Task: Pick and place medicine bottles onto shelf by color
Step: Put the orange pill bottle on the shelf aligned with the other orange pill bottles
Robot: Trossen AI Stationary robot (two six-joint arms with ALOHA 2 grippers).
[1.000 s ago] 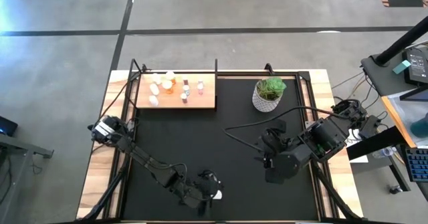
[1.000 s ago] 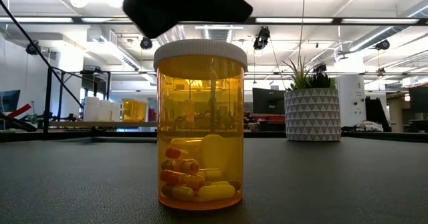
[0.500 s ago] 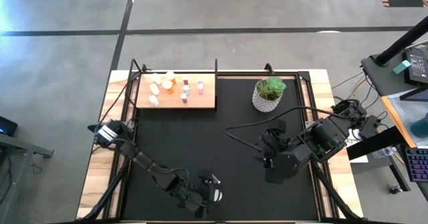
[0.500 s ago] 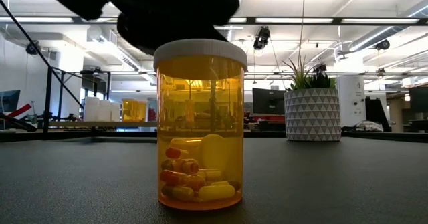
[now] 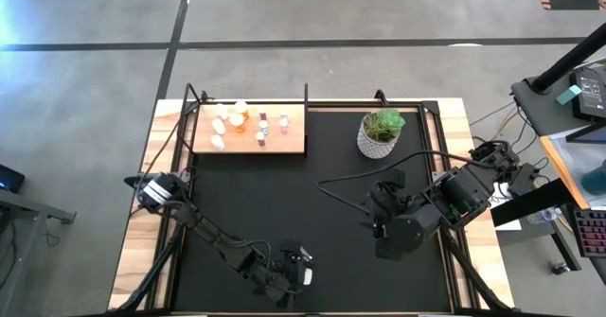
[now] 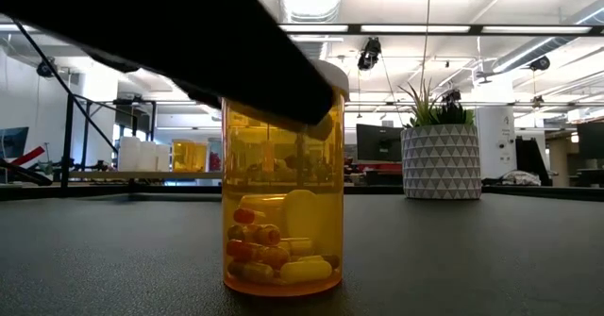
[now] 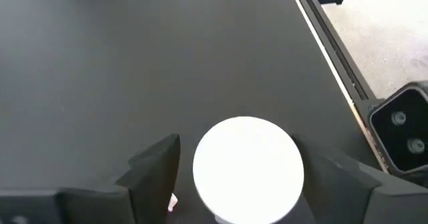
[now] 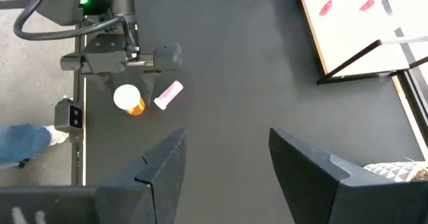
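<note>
Near the front edge of the black table mat (image 5: 284, 203), the left gripper (image 7: 244, 177) hangs directly over an orange-amber medicine bottle (image 6: 283, 179) with a white cap (image 7: 247, 168). Its two fingers stand apart on either side of the cap, not touching it; the bottle stands upright on the mat, capsules visible inside. A small pink bottle (image 8: 168, 95) lies on its side just beside it.

The step in hand looks like the pick of this amber bottle. The next move seems to call for lowering until the fingers flank the bottle's body below the cap, closing squarely, then carrying it to the amber group on the shelf (image 5: 295, 144) at the mat's far left corner.

The right gripper (image 8: 227, 157) waits over the right part of the mat, fingers apart and empty.

Counts: two bottles remain on the mat, one amber and one pink. On the shelf, roughly seven or eight bottles show, pale ones towards its left, amber in the middle, dark red towards the right; they are too small for a firm count. One potted plant (image 5: 381, 133) stands near the far right corner.
</note>
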